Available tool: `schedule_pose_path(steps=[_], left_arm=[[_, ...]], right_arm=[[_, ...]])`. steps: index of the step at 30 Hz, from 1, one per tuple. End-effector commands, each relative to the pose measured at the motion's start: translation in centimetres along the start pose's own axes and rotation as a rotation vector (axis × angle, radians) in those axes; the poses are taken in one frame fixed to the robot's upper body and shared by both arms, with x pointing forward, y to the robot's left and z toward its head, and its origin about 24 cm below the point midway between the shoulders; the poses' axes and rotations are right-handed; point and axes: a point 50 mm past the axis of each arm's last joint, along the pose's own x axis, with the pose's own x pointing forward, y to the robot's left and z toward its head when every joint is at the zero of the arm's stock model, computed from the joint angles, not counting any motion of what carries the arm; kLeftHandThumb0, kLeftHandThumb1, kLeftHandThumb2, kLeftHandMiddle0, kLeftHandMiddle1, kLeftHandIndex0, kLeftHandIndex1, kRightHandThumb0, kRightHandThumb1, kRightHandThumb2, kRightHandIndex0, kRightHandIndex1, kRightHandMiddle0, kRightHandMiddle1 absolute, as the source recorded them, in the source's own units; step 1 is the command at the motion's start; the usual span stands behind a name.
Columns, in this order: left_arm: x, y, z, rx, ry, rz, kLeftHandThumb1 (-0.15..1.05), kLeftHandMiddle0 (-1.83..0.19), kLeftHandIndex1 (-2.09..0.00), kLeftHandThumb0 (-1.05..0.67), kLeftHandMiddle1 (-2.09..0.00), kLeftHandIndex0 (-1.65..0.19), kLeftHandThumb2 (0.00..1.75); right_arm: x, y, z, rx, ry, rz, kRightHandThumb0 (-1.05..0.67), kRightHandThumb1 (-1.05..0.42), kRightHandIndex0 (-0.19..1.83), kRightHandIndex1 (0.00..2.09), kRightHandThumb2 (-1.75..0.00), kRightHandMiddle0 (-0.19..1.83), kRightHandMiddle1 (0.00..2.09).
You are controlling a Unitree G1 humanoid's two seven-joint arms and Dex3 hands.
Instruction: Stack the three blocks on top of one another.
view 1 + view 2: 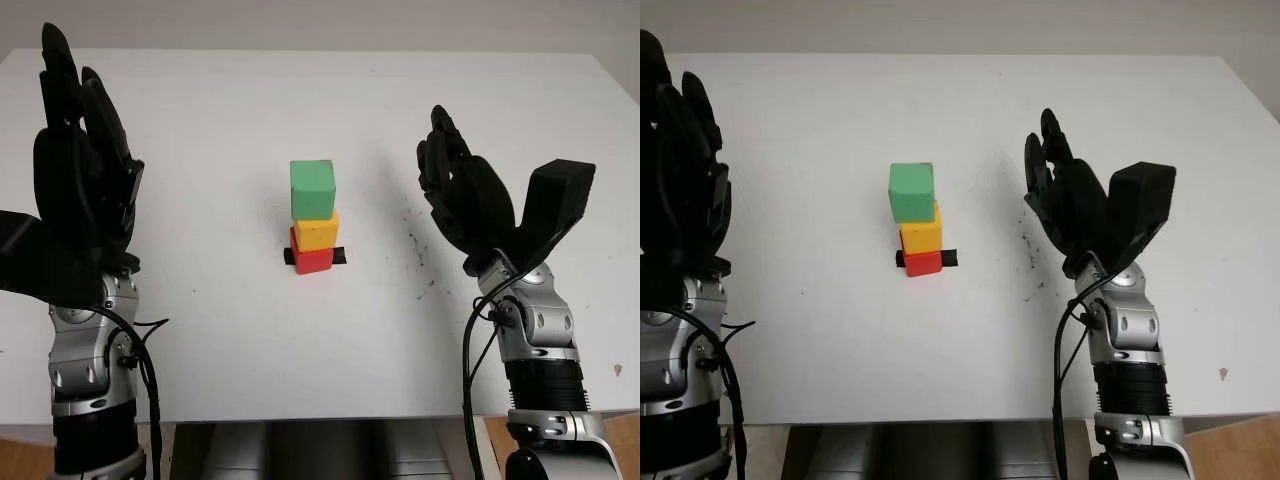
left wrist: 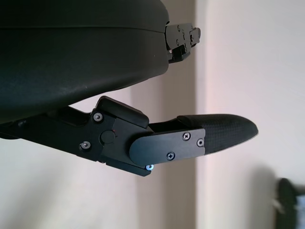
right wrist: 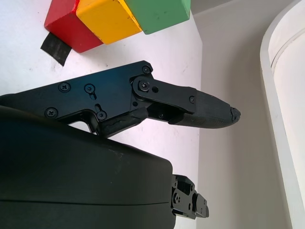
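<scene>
Three blocks stand stacked in the middle of the white table (image 1: 220,120): a red block (image 1: 313,259) at the bottom on a strip of black tape (image 1: 340,256), a yellow block (image 1: 316,232) on it, and a green block (image 1: 312,189) on top. The stack also appears in the right wrist view, with the green block (image 3: 159,12) at its end. My right hand (image 1: 480,205) is raised to the right of the stack, open and apart from it. My left hand (image 1: 80,170) is raised at the far left, open and holding nothing.
Dark smudges (image 1: 415,240) mark the table between the stack and my right hand. The table's front edge (image 1: 320,418) runs just above the arms' bases, with a grey frame below it.
</scene>
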Motion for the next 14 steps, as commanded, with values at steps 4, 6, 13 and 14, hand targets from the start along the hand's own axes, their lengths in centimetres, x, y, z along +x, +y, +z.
schedule_pose_path(steps=[4, 6, 13, 14], left_arm=[[0.9, 0.4, -1.7, 0.026, 0.096, -0.046, 1.05, 0.15, -0.06, -0.78, -0.06, 0.09, 0.63], [1.0, 0.3, -2.5, 0.037, 0.130, -0.059, 1.05, 0.16, -0.05, -0.78, -0.05, 0.12, 0.61], [0.9, -0.5, -4.0, 0.073, 0.202, -0.139, 1.05, 0.19, 0.00, -0.78, -0.01, 0.19, 0.59], [0.8, -0.6, -4.2, 0.070, 0.208, -0.152, 1.05, 0.18, -0.01, -0.77, -0.02, 0.19, 0.59]], right_arm=[[0.4, 0.4, 0.5, -0.003, -0.029, 0.006, -0.73, -1.05, -0.19, 0.00, -0.65, -0.19, 0.00], [0.5, 0.5, 0.5, -0.005, -0.033, 0.010, -0.73, -1.05, -0.19, 0.00, -0.66, -0.19, 0.00], [0.6, 0.8, 0.6, -0.005, -0.036, 0.010, -0.72, -1.05, -0.19, 0.00, -0.67, -0.19, 0.00], [0.6, 0.8, 0.6, -0.005, -0.036, 0.011, -0.72, -1.05, -0.19, 0.00, -0.67, -0.19, 0.00]])
